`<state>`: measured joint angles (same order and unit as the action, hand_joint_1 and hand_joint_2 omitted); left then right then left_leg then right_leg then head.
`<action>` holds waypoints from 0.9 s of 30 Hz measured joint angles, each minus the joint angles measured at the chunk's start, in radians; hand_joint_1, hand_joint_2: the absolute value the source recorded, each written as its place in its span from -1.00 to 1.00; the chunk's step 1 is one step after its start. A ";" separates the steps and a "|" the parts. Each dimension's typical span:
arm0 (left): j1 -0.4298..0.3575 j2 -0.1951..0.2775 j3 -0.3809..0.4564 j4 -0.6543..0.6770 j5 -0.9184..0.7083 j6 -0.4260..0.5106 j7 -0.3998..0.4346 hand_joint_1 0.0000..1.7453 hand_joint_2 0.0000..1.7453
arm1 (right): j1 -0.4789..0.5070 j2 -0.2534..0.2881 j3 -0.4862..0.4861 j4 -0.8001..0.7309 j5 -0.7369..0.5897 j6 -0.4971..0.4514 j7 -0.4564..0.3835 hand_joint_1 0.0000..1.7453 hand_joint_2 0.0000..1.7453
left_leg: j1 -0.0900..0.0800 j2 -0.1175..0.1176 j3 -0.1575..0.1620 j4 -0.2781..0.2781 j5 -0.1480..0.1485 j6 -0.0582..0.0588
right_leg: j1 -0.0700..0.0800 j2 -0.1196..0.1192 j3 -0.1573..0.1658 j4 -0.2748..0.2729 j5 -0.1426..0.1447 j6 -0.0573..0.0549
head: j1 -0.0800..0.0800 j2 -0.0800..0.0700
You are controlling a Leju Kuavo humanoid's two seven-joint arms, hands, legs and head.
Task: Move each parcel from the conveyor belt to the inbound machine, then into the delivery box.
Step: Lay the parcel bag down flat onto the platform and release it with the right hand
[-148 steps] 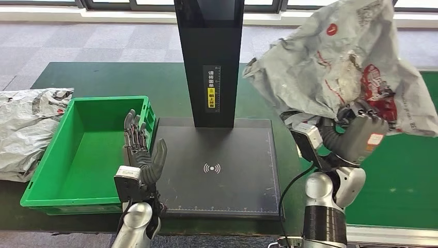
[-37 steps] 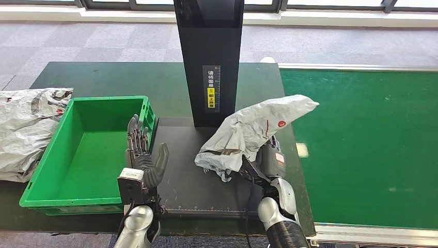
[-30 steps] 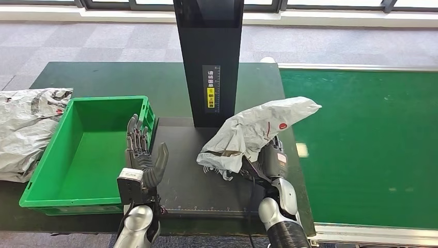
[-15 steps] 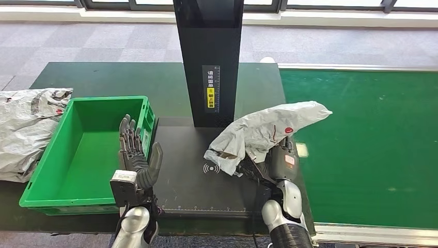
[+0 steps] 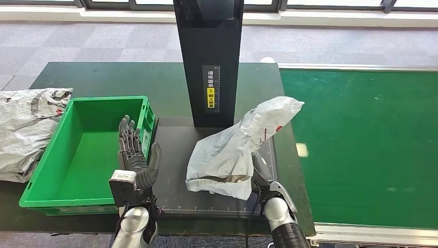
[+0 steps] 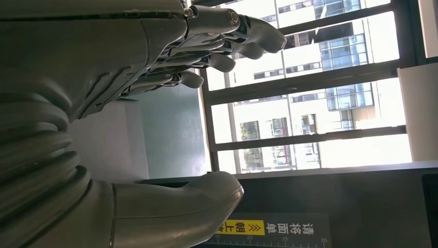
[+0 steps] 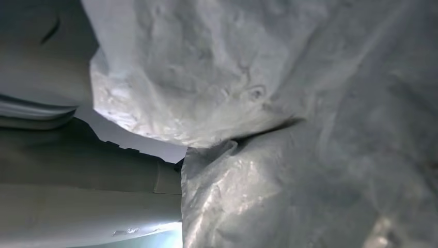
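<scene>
Crumpled grey plastic parcel (image 5: 235, 150) rests on the black inbound machine platform (image 5: 178, 170), gripped from beneath by the right hand (image 5: 260, 181). Left hand (image 5: 135, 155) hovers empty, fingers spread, beside the green plastic delivery box (image 5: 82, 150).

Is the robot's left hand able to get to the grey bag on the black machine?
Probably yes. The left hand is open beside the green box, and bare black plate lies between it and the grey bag.
</scene>
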<state>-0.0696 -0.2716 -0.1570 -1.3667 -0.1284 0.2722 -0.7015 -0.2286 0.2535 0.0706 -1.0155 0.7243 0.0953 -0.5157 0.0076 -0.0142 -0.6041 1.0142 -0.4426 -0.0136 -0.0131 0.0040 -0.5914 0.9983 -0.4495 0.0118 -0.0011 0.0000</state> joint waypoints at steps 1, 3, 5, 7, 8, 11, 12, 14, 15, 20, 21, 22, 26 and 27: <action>0.000 0.000 0.000 0.001 0.000 0.000 0.000 -1.00 1.00 | -0.001 0.000 -0.003 0.000 -0.022 0.016 -0.007 -1.00 -1.00 | 0.000 0.000 0.000 0.000 0.000 0.000 | 0.000 0.000 0.000 0.000 0.000 0.000 | 0.000 0.000; 0.000 0.000 0.000 0.004 0.000 0.002 0.000 -1.00 1.00 | -0.006 0.000 -0.017 0.000 -0.062 0.018 -0.009 -1.00 -1.00 | 0.000 0.000 0.000 0.000 0.000 0.000 | 0.000 0.000 0.000 0.000 0.000 0.000 | 0.000 0.000; 0.000 0.000 0.000 0.005 -0.003 0.004 0.000 -1.00 1.00 | -0.012 0.000 -0.038 -0.005 -0.080 -0.028 0.005 -1.00 -1.00 | 0.000 0.000 0.000 0.000 0.000 0.000 | 0.000 -0.001 0.000 0.000 0.000 0.000 | 0.000 0.000; 0.000 0.000 0.001 0.005 -0.006 0.006 0.000 -1.00 1.00 | -0.014 0.000 -0.058 -0.019 -0.066 -0.102 0.029 -1.00 -1.00 | 0.000 0.000 0.000 0.000 0.000 0.000 | 0.000 0.000 0.000 0.000 0.000 0.000 | 0.000 0.000; 0.000 0.000 0.001 0.005 -0.008 0.007 0.000 -1.00 1.00 | -0.014 0.000 -0.064 -0.030 -0.053 -0.136 0.042 -1.00 -1.00 | 0.000 0.000 0.000 0.000 0.000 0.000 | 0.000 0.000 0.000 0.000 0.000 0.000 | 0.000 0.000; 0.000 0.000 0.000 -0.001 -0.032 0.026 0.000 -1.00 1.00 | -0.012 0.000 -0.072 -0.055 -0.006 -0.193 0.082 -1.00 -1.00 | 0.000 0.000 0.000 0.000 0.000 0.000 | 0.000 0.000 0.000 0.000 0.000 0.000 | 0.000 0.000; 0.001 0.000 -0.003 -0.008 -0.047 0.034 0.000 -1.00 1.00 | -0.011 0.000 -0.072 -0.060 0.009 -0.202 0.092 -1.00 -1.00 | 0.000 0.000 0.000 0.000 0.000 0.000 | 0.000 0.000 0.000 0.000 0.000 0.000 | 0.000 0.000; 0.001 0.001 -0.014 -0.026 -0.074 0.049 0.000 -1.00 1.00 | -0.009 0.001 -0.072 -0.063 0.030 -0.214 0.105 -1.00 -1.00 | 0.000 0.000 0.000 0.000 0.000 0.000 | 0.000 0.000 0.000 0.000 0.000 0.000 | 0.000 0.000; 0.001 0.002 -0.019 -0.033 -0.082 0.053 0.000 -1.00 1.00 | -0.009 0.001 -0.072 -0.063 0.035 -0.217 0.107 -1.00 -1.00 | 0.000 0.000 0.000 0.000 0.000 0.000 | 0.000 0.000 0.000 0.000 0.000 0.000 | 0.000 0.000; 0.001 0.005 -0.043 -0.061 -0.109 0.059 0.000 -1.00 1.00 | -0.009 0.001 -0.072 -0.063 0.047 -0.222 0.112 -1.00 -1.00 | 0.000 0.000 0.000 0.000 0.000 0.000 | 0.000 0.000 0.000 0.000 0.000 0.000 | 0.000 0.000; 0.002 0.006 -0.048 -0.066 -0.113 0.058 0.000 -1.00 1.00 | -0.009 0.001 -0.072 -0.063 0.050 -0.224 0.113 -1.00 -1.00 | 0.000 0.000 0.000 0.000 0.000 0.000 | 0.000 0.000 0.000 0.000 0.000 0.000 | 0.000 0.000; 0.003 0.007 -0.055 -0.074 -0.116 0.050 0.000 -1.00 1.00 | -0.009 0.001 -0.072 -0.062 0.055 -0.228 0.117 -1.00 -1.00 | 0.000 0.000 0.000 0.000 0.000 0.000 | 0.000 0.000 0.000 0.000 0.000 0.000 | 0.000 0.000; 0.016 0.021 -0.123 -0.134 -0.150 -0.035 0.000 -1.00 1.00 | -0.029 0.001 -0.072 -0.030 0.084 -0.251 0.126 -1.00 -1.00 | 0.000 0.000 0.000 0.000 0.000 0.000 | 0.000 0.000 0.000 0.000 0.000 0.000 | 0.000 0.000; 0.017 0.024 -0.143 -0.150 -0.162 -0.065 -0.001 -1.00 1.00 | -0.035 0.001 -0.072 -0.016 0.088 -0.257 0.125 -1.00 -1.00 | 0.000 0.000 0.000 0.000 0.000 0.000 | 0.000 0.000 0.000 0.000 0.000 0.000 | 0.000 0.000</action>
<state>-0.0528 -0.2477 -0.2996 -1.5165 -0.2904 0.2068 -0.7021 -0.2638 0.2544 -0.0011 -1.0315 0.8125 -0.1616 -0.3903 0.0075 -0.0144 -0.6041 1.0144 -0.4426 -0.0137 -0.0132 0.0037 -0.5913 0.9982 -0.4494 0.0118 -0.0014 0.0000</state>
